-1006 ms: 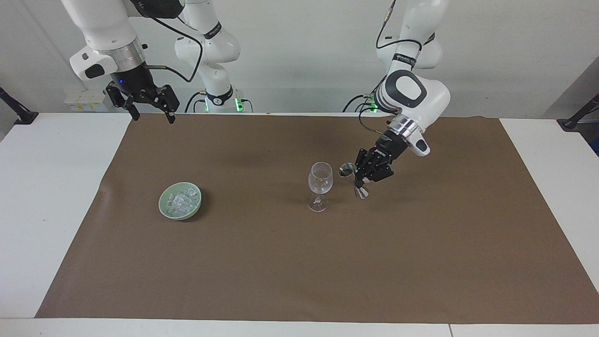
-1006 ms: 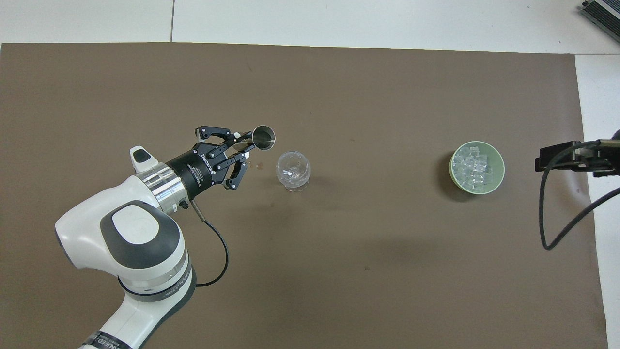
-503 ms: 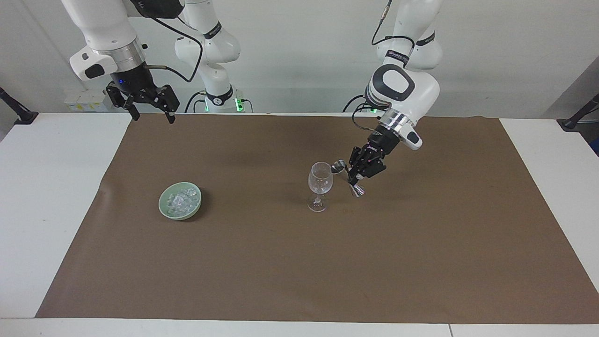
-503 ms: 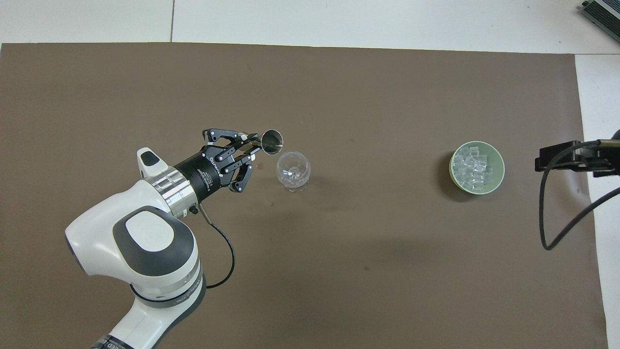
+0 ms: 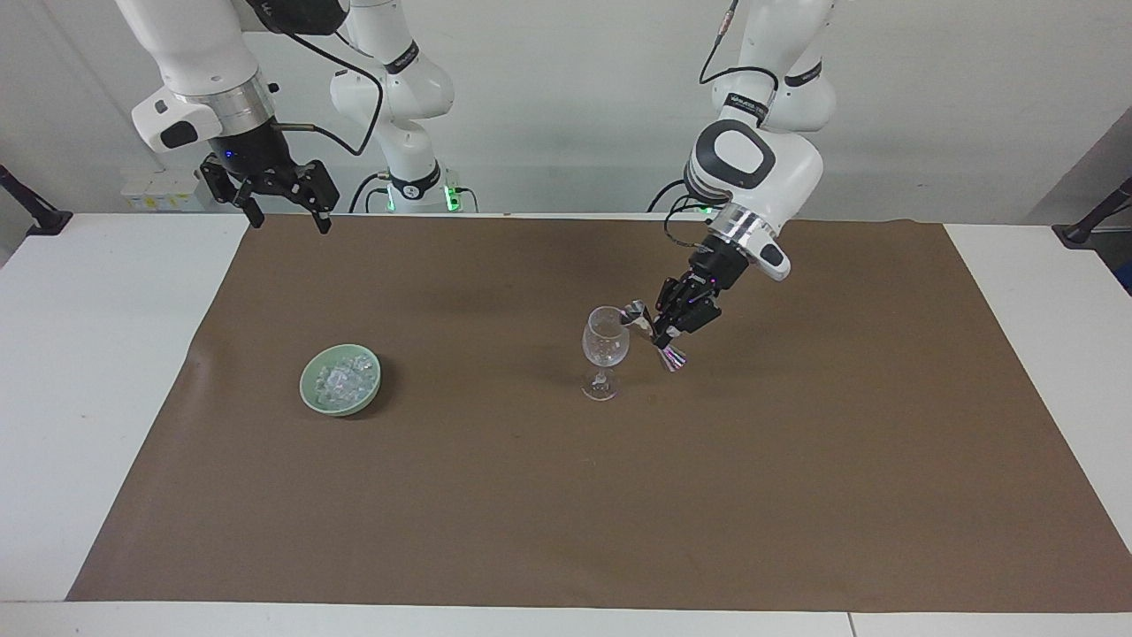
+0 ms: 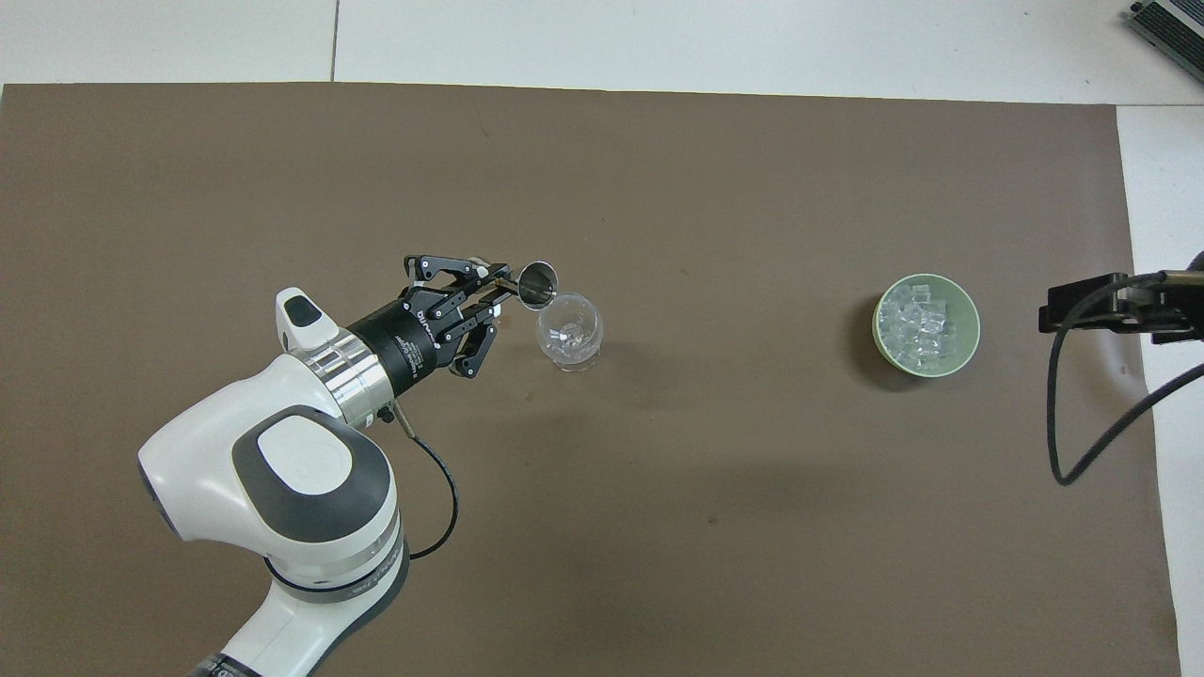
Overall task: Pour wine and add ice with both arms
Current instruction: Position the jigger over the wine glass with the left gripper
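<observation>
Two grippers: left gripper (image 5: 665, 333) clamps metal jigger (image 5: 653, 334), tilted at wine glass (image 5: 605, 351) rim; right gripper (image 5: 281, 209) waits, fingers wide, empty. Ice (image 5: 340, 380) in bowl (image 5: 311, 395), well apart from glass. Risk: jigger knocks rim, glass tips.

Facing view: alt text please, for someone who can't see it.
The left gripper holds a metal jigger tipped at the rim of an upright wine glass. A green bowl of ice sits toward the right arm's end, where the open right gripper waits.
</observation>
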### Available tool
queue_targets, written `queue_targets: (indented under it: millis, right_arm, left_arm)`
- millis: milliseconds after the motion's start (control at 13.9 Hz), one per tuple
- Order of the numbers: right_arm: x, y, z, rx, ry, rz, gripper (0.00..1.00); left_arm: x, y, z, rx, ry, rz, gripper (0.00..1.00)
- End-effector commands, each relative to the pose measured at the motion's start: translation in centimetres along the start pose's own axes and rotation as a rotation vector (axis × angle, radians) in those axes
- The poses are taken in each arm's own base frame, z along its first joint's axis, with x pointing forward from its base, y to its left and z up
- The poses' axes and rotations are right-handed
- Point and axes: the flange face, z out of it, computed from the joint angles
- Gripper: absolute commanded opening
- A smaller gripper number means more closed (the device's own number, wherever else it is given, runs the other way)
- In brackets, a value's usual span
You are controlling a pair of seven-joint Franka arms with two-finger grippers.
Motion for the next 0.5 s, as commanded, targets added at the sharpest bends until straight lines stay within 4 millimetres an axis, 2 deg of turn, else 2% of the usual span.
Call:
queue_targets:
  millis: [0, 431]
  right_arm:
    - [-0.61, 0.16, -0.11, 0.018, 0.003, -0.021, 1.0]
    - [-0.61, 0.16, -0.11, 0.018, 0.003, -0.021, 1.0]
  left_arm:
    - [-0.35, -0.2, -0.08, -0.007, 0.023, 0.045, 0.0]
    - [-0.74, -1.13, -0.22, 0.006, 0.026, 0.104, 0.0]
